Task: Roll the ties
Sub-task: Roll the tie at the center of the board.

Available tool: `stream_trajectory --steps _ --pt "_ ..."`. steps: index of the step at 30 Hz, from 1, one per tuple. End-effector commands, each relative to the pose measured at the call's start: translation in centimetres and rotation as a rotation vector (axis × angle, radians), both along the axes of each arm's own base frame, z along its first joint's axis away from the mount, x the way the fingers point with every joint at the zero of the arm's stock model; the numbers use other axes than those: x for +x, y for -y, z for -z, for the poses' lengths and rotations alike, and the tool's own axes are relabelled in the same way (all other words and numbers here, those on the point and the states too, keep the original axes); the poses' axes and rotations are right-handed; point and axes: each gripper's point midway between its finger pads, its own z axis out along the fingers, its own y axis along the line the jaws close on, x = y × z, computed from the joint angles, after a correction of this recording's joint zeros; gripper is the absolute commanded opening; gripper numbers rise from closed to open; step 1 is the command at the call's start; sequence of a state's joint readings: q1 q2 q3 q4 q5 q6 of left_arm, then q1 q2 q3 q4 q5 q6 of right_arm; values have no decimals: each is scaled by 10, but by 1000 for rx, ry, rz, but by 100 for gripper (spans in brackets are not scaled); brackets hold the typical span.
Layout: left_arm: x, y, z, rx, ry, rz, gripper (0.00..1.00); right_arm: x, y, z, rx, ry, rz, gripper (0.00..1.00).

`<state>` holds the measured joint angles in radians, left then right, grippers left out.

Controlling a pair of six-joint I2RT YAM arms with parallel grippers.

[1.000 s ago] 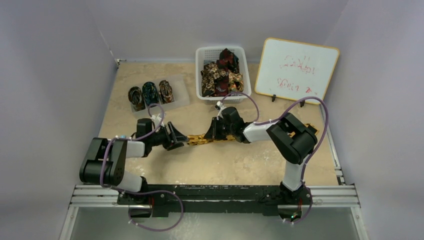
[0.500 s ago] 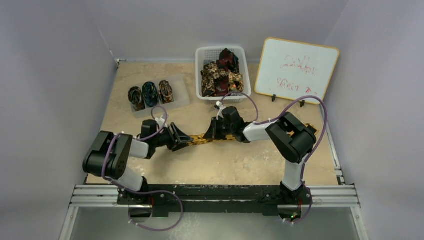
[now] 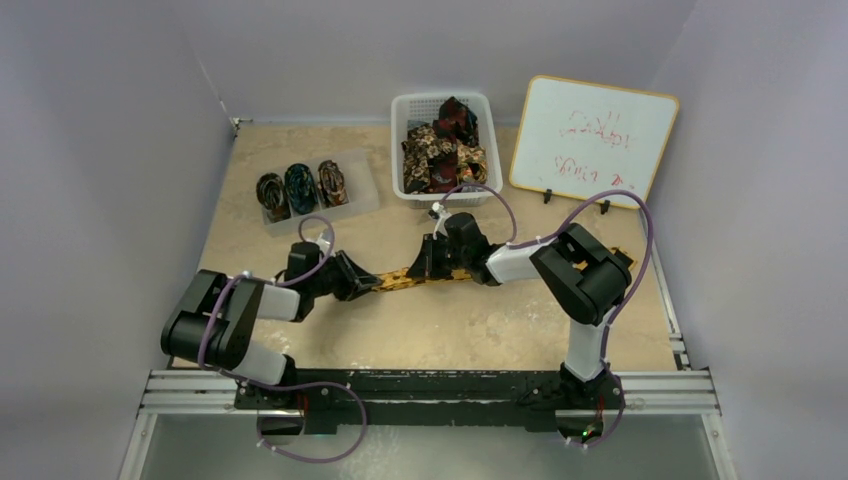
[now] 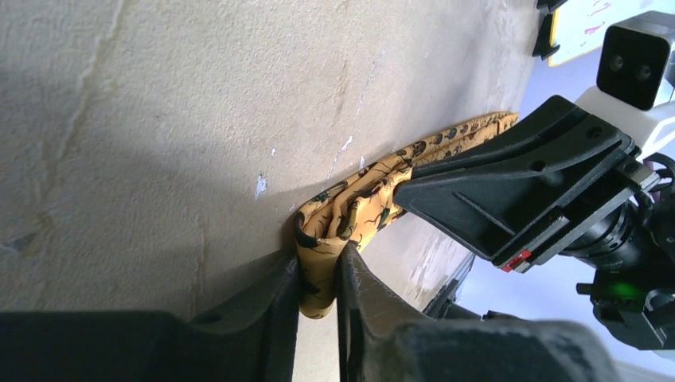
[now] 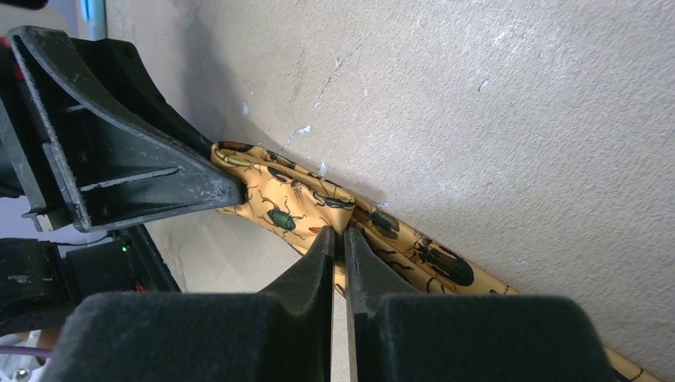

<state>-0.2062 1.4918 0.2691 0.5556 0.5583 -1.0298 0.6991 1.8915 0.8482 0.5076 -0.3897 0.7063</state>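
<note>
Jaws of the left gripper [image 4: 318,261] pinched the folded left end of the golden-yellow tie [image 4: 362,199]; the right gripper [image 5: 338,239], nearly closed, clamped it just beside.

Top view: you have soft, even overhead light, somewhat dim. Shadows on the table [image 3: 470,320] are faint, and nothing glares.

Left wrist view: a broad soft shadow lies on the table to the left of the left gripper [image 4: 318,259]. Its fingers [image 4: 239,334] are dark and slightly blurred. The tie [image 4: 358,199] just beyond them is sharp. Far beyond the gripper, to its right, the background is washed out to pale blue.

Right wrist view: the table is bright and crisp. The right gripper [image 5: 338,236] reads near-black and goes soft toward the bottom edge. A thin shadow hugs the tie just past its tips.
</note>
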Motion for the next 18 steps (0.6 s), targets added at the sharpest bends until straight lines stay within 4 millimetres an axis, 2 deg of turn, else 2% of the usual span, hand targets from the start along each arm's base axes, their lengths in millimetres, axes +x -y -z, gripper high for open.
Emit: stream_trajectory --steps 1,5,8,12,14,18 --pt "5 -1 3 55 16 -16 14 -18 15 27 -91 -66 -37 8" --pt "5 -1 -8 107 41 4 0 -15 14 15 -91 -31 -55 13" --pt "2 -5 -13 166 34 30 0 -9 12 11 -97 0 -63 14" --pt "-5 -11 -17 222 13 49 0 -25 -2 12 -39 -45 -141 15" --pt "-6 -17 -18 264 2 41 0 -26 -4 4 -30 -20 -128 31" --pt "-14 -27 -17 330 -39 51 0 -16 -6 -25 -24 54 -120 42"
